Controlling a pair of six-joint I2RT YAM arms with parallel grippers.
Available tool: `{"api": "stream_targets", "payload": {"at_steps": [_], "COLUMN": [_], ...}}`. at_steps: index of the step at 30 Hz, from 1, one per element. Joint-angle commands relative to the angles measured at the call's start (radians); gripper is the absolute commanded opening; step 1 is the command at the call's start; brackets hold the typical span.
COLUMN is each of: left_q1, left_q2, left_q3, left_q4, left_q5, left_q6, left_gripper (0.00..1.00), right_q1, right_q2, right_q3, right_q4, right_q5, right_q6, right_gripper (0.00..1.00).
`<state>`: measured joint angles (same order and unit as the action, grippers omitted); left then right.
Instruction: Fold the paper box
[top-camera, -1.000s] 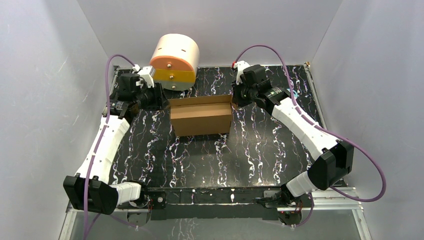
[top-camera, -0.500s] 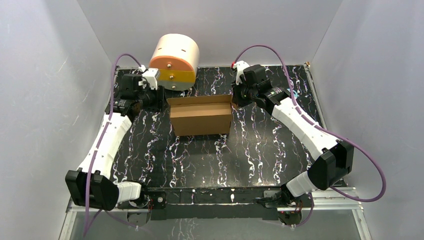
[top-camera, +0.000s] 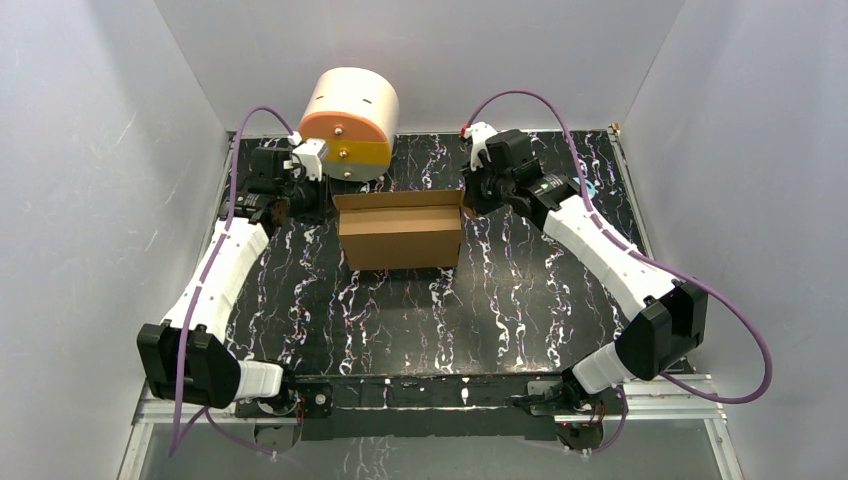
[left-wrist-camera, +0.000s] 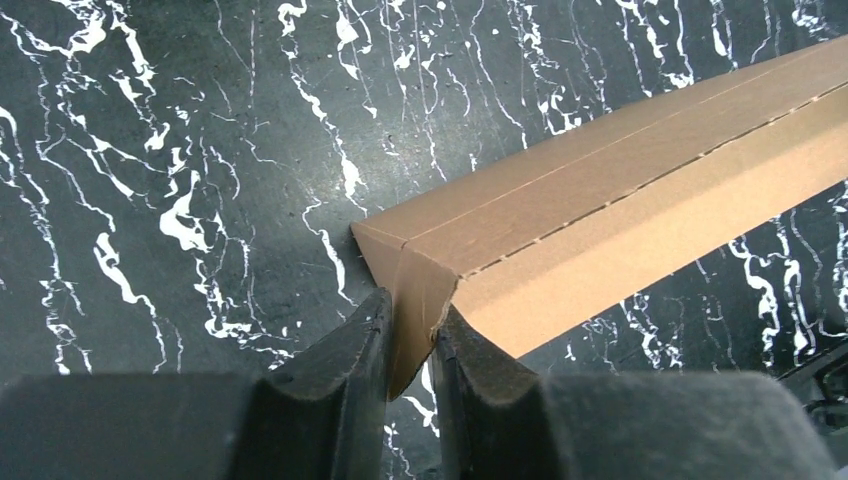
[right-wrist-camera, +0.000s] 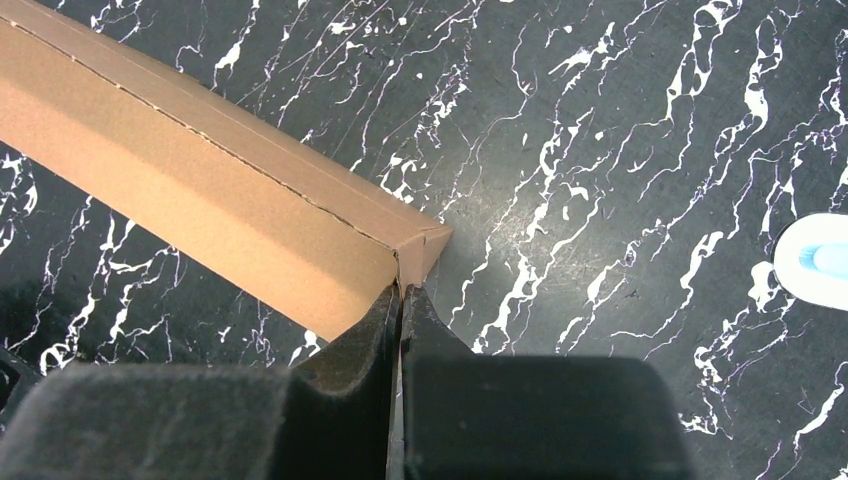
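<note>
The paper box (top-camera: 401, 232), plain brown cardboard, stands as an open-topped shallow box at the back middle of the black marbled table (top-camera: 400, 320). My left gripper (top-camera: 322, 200) is at the box's left end. In the left wrist view its fingers (left-wrist-camera: 410, 320) are closed on the corner flap of the box (left-wrist-camera: 620, 200), which lies bent between them with a narrow gap. My right gripper (top-camera: 468, 204) is at the box's right end. In the right wrist view it (right-wrist-camera: 400, 292) is shut tight on the thin end flap of the box (right-wrist-camera: 200, 170).
A round cream drum with an orange and a yellow drawer (top-camera: 350, 125) stands at the back left, just behind my left gripper. A small white and blue thing (right-wrist-camera: 815, 260) lies on the table to the right of the box. White walls enclose the table.
My left gripper has moved down a little at the box's left corner, and now has the flap between its fingers. The right arm and box stay nearly still.
</note>
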<state>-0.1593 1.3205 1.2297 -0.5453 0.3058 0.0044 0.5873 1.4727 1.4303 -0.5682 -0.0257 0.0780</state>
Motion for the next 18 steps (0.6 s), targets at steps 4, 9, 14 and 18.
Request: {"api": "stream_targets", "payload": {"at_steps": [4, 9, 14, 18], "left_q1": [0.003, 0.0, -0.013, -0.033], "left_q2": [-0.028, -0.039, -0.047, -0.05], "left_q3": [0.021, 0.005, 0.003, 0.002], "left_q4": [0.012, 0.006, -0.004, -0.018], "left_q5": [0.059, 0.018, -0.034, -0.087], "left_q6": [-0.179, -0.264, -0.297, -0.314], "left_gripper": [0.13, 0.11, 0.1, 0.09], "right_q1": [0.032, 0.068, 0.101, 0.132], "right_q2": [0.003, 0.007, 0.033, 0.037], "right_q3": [0.047, 0.035, 0.046, 0.056], "right_q4": [0.007, 0.027, 0.043, 0.05], "right_q5": [0.099, 0.178, 0.194, 0.236], "right_q6": [0.117, 0.183, 0.228, 0.263], "right_gripper": [0.07, 0.06, 0.02, 0.02]}}
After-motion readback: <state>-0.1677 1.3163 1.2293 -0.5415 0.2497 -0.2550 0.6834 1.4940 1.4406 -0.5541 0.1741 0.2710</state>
